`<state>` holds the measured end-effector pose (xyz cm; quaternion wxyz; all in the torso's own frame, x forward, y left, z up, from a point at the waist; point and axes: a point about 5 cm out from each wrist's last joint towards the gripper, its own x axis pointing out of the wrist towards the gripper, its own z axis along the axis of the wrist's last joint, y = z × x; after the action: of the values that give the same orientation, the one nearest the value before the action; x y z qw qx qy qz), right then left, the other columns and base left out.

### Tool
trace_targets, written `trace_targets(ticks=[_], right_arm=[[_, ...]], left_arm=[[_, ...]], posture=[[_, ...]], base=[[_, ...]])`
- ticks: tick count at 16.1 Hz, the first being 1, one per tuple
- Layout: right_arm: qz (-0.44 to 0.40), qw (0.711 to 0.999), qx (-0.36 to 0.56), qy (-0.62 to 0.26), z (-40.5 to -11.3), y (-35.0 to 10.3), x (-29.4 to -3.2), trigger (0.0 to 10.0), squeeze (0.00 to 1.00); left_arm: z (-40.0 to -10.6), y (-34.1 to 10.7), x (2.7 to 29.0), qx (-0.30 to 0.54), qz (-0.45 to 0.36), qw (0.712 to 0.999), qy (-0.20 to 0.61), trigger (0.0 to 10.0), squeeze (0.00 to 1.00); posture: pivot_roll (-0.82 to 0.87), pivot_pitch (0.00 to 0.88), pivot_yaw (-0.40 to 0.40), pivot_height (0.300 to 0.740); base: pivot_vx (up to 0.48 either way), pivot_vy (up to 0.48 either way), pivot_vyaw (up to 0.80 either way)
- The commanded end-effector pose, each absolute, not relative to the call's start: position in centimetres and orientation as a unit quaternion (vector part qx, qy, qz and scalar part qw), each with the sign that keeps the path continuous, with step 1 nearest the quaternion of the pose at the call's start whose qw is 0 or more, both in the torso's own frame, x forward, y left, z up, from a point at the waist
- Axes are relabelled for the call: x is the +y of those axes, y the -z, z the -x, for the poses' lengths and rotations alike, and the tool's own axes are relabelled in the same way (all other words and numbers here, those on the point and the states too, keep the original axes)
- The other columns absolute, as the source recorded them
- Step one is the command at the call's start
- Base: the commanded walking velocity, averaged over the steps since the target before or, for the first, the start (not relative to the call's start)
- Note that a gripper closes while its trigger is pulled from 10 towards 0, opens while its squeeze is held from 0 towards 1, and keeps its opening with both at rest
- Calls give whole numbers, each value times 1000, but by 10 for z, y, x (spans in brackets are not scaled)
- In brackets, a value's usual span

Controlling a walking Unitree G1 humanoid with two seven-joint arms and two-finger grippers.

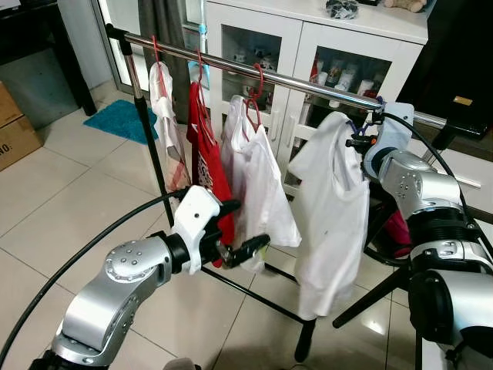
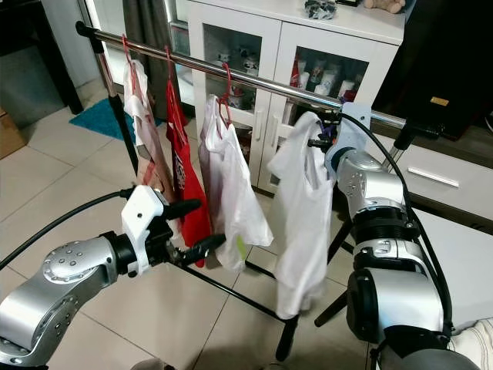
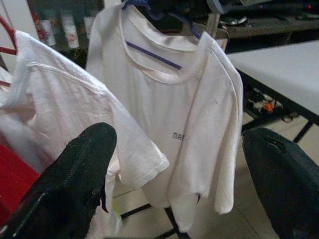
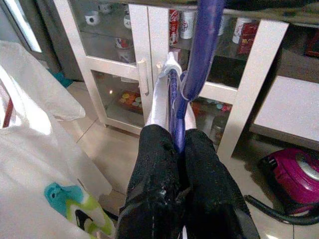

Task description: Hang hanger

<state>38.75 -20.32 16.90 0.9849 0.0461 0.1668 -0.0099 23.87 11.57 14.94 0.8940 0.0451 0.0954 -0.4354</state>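
Gripping a purple hanger between its clenched black fingers, the right hand is reaching up just under the rail of the clothes rack. A white T-shirt is draping from that hanger, close below the rail. The left hand is hovering lower, in front of the rail, its fingers spread apart and grasping nothing, pointing toward another white shirt and a red garment hanging on the rail.
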Motion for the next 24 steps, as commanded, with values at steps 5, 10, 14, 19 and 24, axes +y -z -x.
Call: trace_targets(ticks=[5, 10, 14, 19, 24], right_arm=[[-6, 990, 139, -16, -384, -176, -192, 0, 0], [-14, 997, 76, -9, -370, -191, -187, 0, 0], [-53, 998, 15, -26, -337, -211, -175, 0, 0], [-16, 998, 53, -26, -290, -180, -171, 0, 0], [-23, 995, 102, 5, -257, -148, -177, 10000, 0]], left_arm=[[-240, -146, 115, 99, -56, 909, 402, 10000, 0], [-251, -148, 123, 75, -72, 948, 302, 10000, 0], [-254, -160, 130, 11, -83, 969, 231, 10000, 0], [-244, -152, 132, 33, -48, 971, 232, 10000, 0], [-235, -147, 132, 43, -54, 972, 226, 10000, 0]], posture=[[90, 0, -49, 740], [100, 10, -68, 740], [91, 22, -47, 740], [82, 40, -62, 740], [76, 55, -74, 740]], base=[[0, 0, 0], [0, 0, 0], [0, 0, 0], [0, 0, 0], [0, 0, 0]])
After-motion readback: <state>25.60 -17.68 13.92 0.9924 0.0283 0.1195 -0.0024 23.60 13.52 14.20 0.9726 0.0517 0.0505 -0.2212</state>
